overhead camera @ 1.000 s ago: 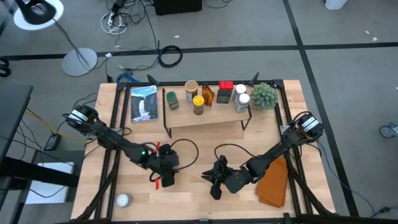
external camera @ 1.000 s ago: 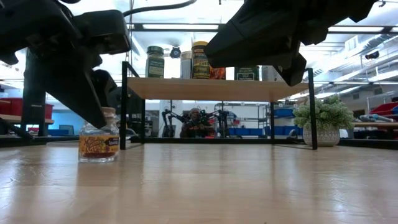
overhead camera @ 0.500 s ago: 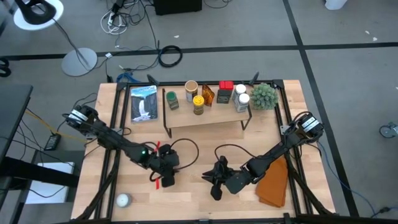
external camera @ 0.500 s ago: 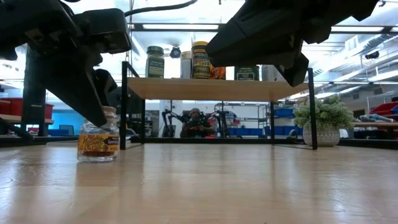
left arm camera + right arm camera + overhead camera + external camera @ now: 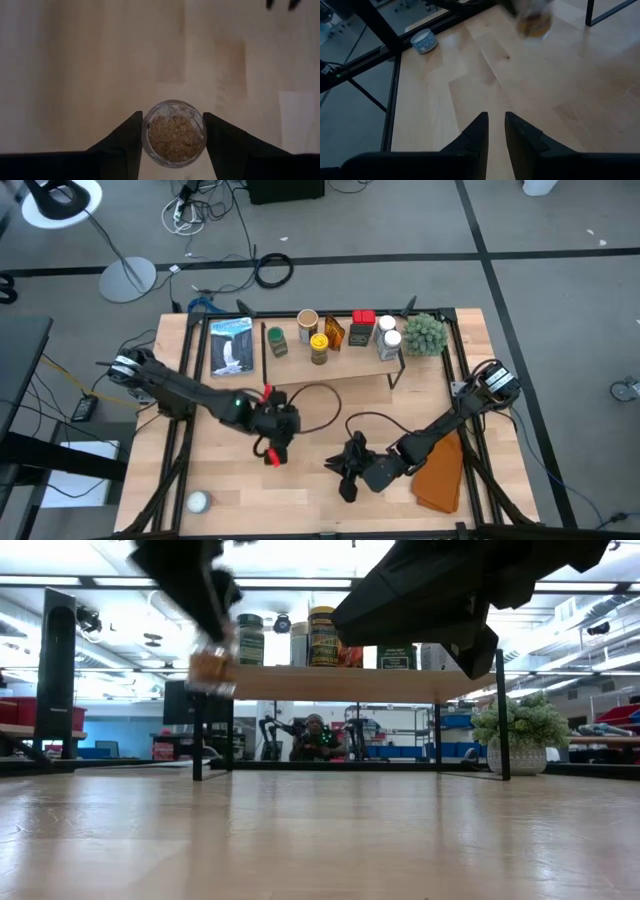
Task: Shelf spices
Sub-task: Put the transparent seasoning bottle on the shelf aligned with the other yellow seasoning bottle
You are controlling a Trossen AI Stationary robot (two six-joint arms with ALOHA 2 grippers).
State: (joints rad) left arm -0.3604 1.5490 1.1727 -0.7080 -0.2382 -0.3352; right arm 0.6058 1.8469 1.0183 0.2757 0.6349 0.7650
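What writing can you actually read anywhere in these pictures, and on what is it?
None can be read.
Small glass jar of tan spice held in the left gripper: orange label, print blurred.
Jars and tins on the pale wooden shelf with black legs: labels too small.
Flat blue and white packet on the table: print too small.

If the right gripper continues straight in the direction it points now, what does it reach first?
Probably the bare tabletop: the right gripper, shut and empty, angles down at it. The jar in the left gripper sits off that line.
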